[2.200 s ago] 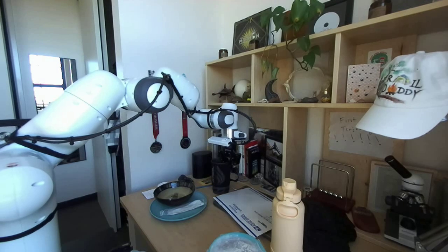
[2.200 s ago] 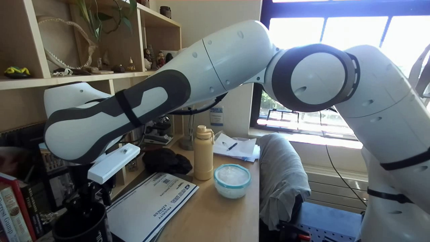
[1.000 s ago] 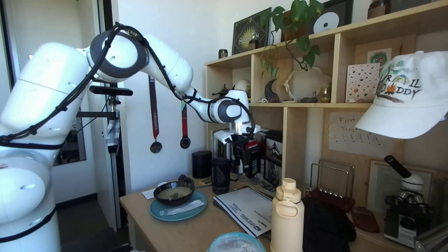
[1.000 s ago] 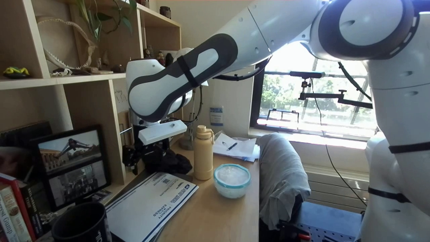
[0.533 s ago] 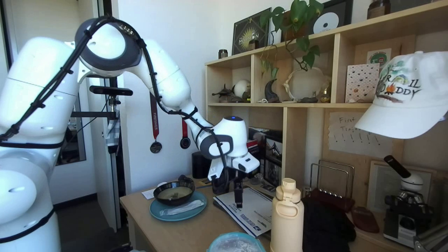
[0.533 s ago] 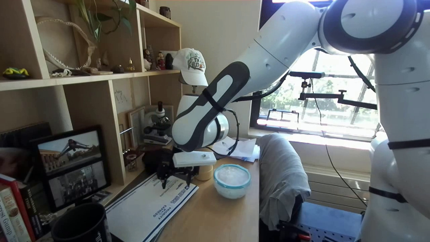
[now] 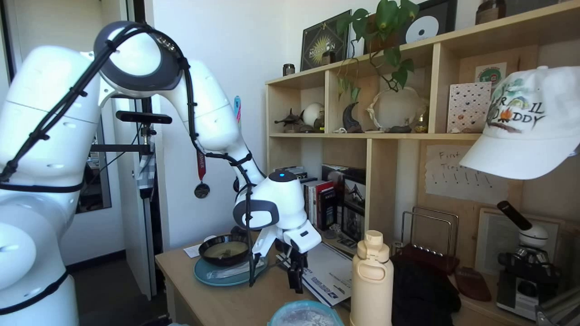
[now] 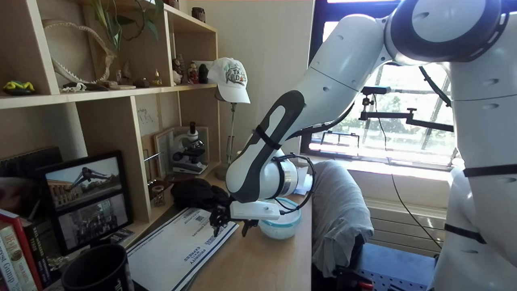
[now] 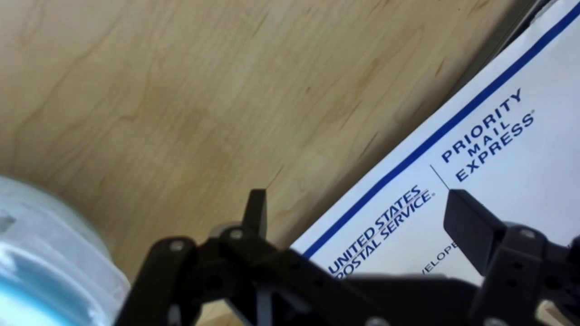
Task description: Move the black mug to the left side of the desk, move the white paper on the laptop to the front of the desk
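The paper (image 8: 173, 246) lies flat on the laptop (image 9: 519, 20), whose dark edge peeps out from beneath it in the wrist view; a blue stripe and postal lettering run along one of its long sides. Over that striped edge hangs the gripper (image 9: 355, 199), released, its fingers spread wide: in the wrist view one fingertip shows against the paper, the other against the desk (image 9: 181, 113) alongside it. The mug (image 8: 97, 268) stands upright just beside one end of the paper, partly out of view in an exterior view; whether the two touch I cannot tell. Near the paper's opposite end stands the bottle (image 7: 372, 280), and off the corner there, on the striped side, sits the tub (image 8: 278, 229) with its teal rim. A black cloth (image 8: 198, 194) lies heaped just past that same end. In an exterior view, nearer the mug's end and apart from the paper, the plate (image 7: 204, 275) carries the bowl (image 7: 219, 260) and a wrapped packet (image 7: 222, 273). The framed photos (image 8: 85, 178) stand off the paper's other long side.
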`<state>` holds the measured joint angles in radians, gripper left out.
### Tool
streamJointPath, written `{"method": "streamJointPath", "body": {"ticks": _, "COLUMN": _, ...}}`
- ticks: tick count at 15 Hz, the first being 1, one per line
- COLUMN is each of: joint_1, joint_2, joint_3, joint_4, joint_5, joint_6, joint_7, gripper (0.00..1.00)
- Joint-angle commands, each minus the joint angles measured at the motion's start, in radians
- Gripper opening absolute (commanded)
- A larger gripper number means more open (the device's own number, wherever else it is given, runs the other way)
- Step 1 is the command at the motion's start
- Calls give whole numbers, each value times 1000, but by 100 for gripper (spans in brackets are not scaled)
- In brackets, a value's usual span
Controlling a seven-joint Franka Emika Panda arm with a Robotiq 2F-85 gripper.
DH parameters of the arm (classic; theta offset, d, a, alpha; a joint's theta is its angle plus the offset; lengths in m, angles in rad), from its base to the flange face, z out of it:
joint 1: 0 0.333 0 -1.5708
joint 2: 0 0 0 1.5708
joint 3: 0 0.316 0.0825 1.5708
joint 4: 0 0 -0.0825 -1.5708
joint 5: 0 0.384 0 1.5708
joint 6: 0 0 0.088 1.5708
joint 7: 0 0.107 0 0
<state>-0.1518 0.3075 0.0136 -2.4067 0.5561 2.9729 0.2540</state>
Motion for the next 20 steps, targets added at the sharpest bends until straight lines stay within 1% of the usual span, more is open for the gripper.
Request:
{"method": "streamJointPath", "body": {"ticks": 1, "joint_1": 0, "joint_2": -2, "joint_3": 0, "joint_4": 0, "joint_5": 0, "joint_6": 0, "joint_7": 0, "gripper": 100}}
{"method": "streamJointPath", "body": {"ticks": 4, "joint_1": 0, "joint_2": -4, "joint_3": 0, "joint_4": 0, "joint_5": 0, "joint_6": 0, "joint_7": 0, "gripper": 100}}
{"method": "streamJointPath", "body": {"ticks": 8, "joint_1": -7, "joint_2": 19, "joint_3": 35, "joint_4": 32, "joint_5": 56, "joint_6": 40, "joint_7": 18, "gripper": 100}}
{"method": "streamJointPath", "body": {"ticks": 11, "joint_1": -19, "joint_2": 40, "joint_3": 77, "joint_4": 63, "joint_5": 149, "joint_6": 72, "joint_7": 27, "gripper": 100}}
{"method": "streamJointPath", "body": {"ticks": 13, "joint_1": -27, "joint_2": 72, "joint_3": 111, "joint_4": 81, "joint_5": 238, "joint_6": 126, "joint_7": 32, "gripper": 100}}
{"method": "streamJointPath", "body": {"ticks": 14, "joint_1": -39, "joint_2": 85, "joint_3": 133, "joint_4": 92, "joint_5": 284, "joint_6": 142, "joint_7": 29, "gripper": 100}}
{"method": "streamJointPath", "body": {"ticks": 17, "joint_1": -85, "joint_2": 125, "joint_3": 216, "joint_4": 110, "joint_5": 427, "joint_6": 237, "joint_7": 20, "gripper": 100}}
{"method": "streamJointPath", "body": {"ticks": 19, "joint_1": -140, "joint_2": 152, "joint_3": 299, "joint_4": 134, "joint_5": 516, "joint_6": 329, "joint_7": 19, "gripper": 100}}
{"method": "streamJointPath", "body": {"ticks": 20, "joint_1": -168, "joint_2": 166, "joint_3": 341, "joint_4": 148, "joint_5": 542, "joint_6": 378, "joint_7": 28, "gripper": 100}}
